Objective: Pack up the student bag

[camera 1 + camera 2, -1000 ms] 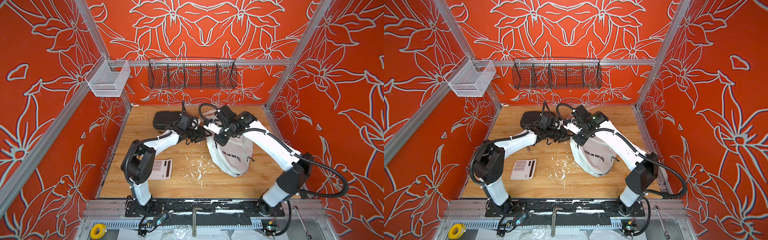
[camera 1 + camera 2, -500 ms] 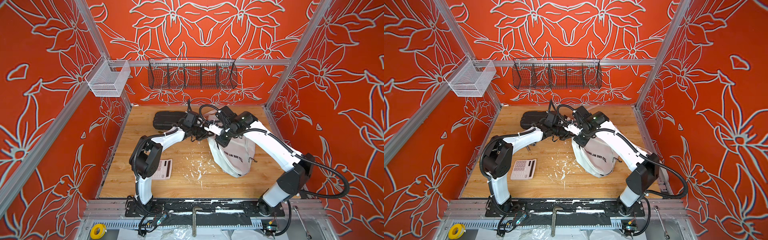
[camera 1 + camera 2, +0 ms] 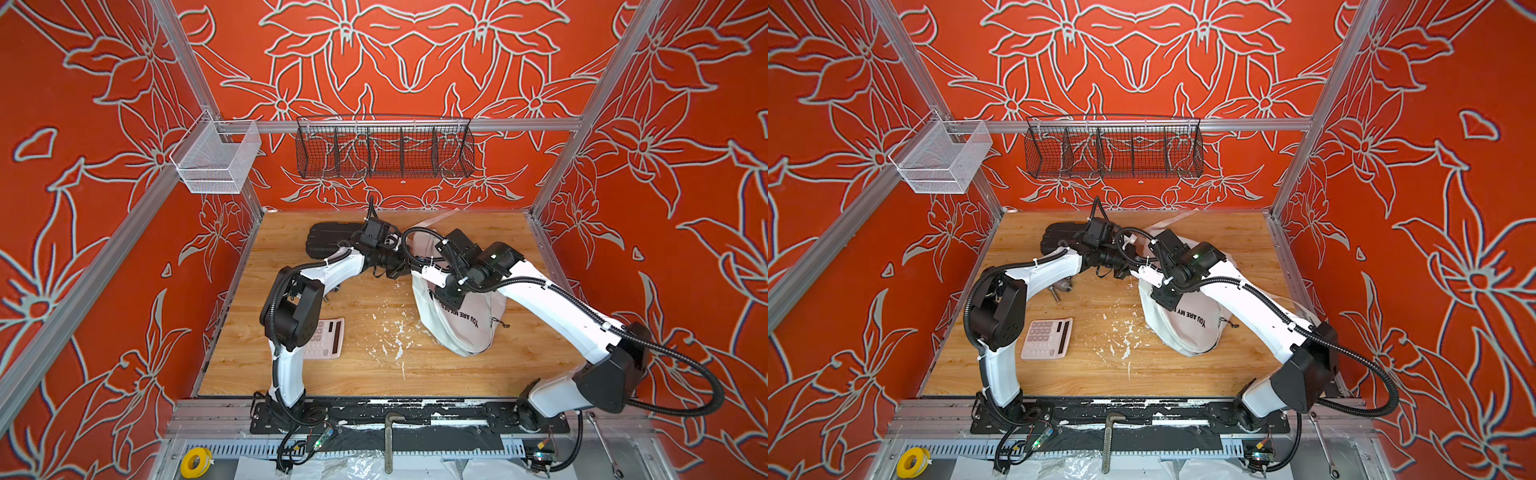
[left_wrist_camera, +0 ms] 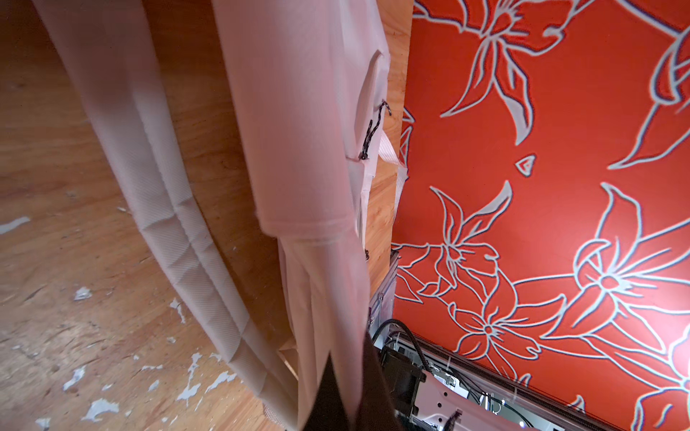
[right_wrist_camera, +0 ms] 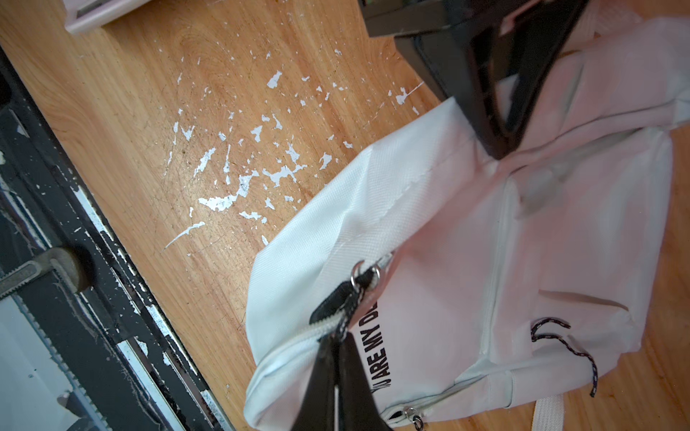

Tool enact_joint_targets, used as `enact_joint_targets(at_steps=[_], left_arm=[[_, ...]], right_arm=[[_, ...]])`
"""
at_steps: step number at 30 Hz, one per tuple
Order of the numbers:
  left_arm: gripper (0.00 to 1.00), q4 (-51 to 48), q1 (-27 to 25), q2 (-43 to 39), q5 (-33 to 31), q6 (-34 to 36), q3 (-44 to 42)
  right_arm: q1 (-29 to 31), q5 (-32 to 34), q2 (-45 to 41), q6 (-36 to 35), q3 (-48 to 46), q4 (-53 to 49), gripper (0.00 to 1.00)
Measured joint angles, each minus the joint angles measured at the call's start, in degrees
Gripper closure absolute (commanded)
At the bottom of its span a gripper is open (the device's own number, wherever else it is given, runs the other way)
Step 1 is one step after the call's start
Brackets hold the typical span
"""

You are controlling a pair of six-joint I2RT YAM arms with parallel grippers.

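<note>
The student bag (image 3: 461,328) (image 3: 1187,332), a white backpack with black lettering, lies on the wooden table right of centre in both top views, its top end lifted. My left gripper (image 4: 347,347) (image 3: 400,270) is shut on a fold of the bag's white fabric (image 4: 298,112) at the top edge. It also shows in the right wrist view as the black left gripper (image 5: 500,145) pinching the cloth. My right gripper (image 5: 338,341) is shut on the black cord zipper pull (image 5: 347,298) of the main zip, above the print (image 5: 373,347).
A black hard case (image 3: 328,239) lies behind the left arm. A pink-white calculator (image 3: 1047,338) sits front left, with a small metal part (image 3: 1061,286) beside it. A black wire basket (image 3: 384,147) hangs on the back rail and a white mesh basket (image 3: 216,160) on the left rail. White flakes (image 3: 390,336) dot the wood.
My left gripper has shut on the fabric at the bag's top edge. The right gripper has kept its hold on the zipper pull.
</note>
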Motion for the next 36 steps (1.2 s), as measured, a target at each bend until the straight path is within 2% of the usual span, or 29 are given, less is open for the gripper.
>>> enact_joint_targets(at_steps=[4,9,16,17,19,22,25,31,34,36], left_arm=[[1.0,-0.7,0.2,0.5,0.0,0.6,0.4],[1.0,-3.2,2.2,0.5,1.7,1.5,0.3],[1.0,-6.7,4.1,2.4,3.7,2.6,1.2],[0.93,-6.7,4.1,2.8,3.8,2.6,1.5],[0.68,-6.4,4.0,3.2,3.5,3.2,1.8],[0.5,-3.9,4.1,3.1,0.4,3.8,1.2],[0.43,-0.5,4.2,0.6,-2.5,4.1,-4.2],[0.28,11.4,4.0,-11.7,-6.9,1.0,-25.0],[0.25,17.6,3.3,-17.3,-9.1,-0.6,-31.9],[0.25,20.9,2.7,-18.8,-10.1,-1.4,-33.7]], right_arm=[[0.5,-0.7,0.7,2.1,0.5,0.8,1.0],[3.0,-0.3,1.1,2.1,-2.0,2.4,1.0],[3.2,1.9,1.1,2.0,-3.8,4.7,1.0],[3.3,2.5,1.2,2.7,-3.4,4.7,1.0],[3.3,3.1,2.4,4.3,-1.3,4.2,1.0],[3.7,3.6,5.7,6.1,3.4,1.9,1.0],[3.8,4.5,10.0,6.9,8.1,0.0,1.0],[2.0,2.3,16.3,8.2,13.7,-1.6,1.0],[1.2,-0.1,17.0,8.8,15.2,-2.6,1.0],[1.1,-1.7,17.4,9.0,16.6,-3.2,1.0]])
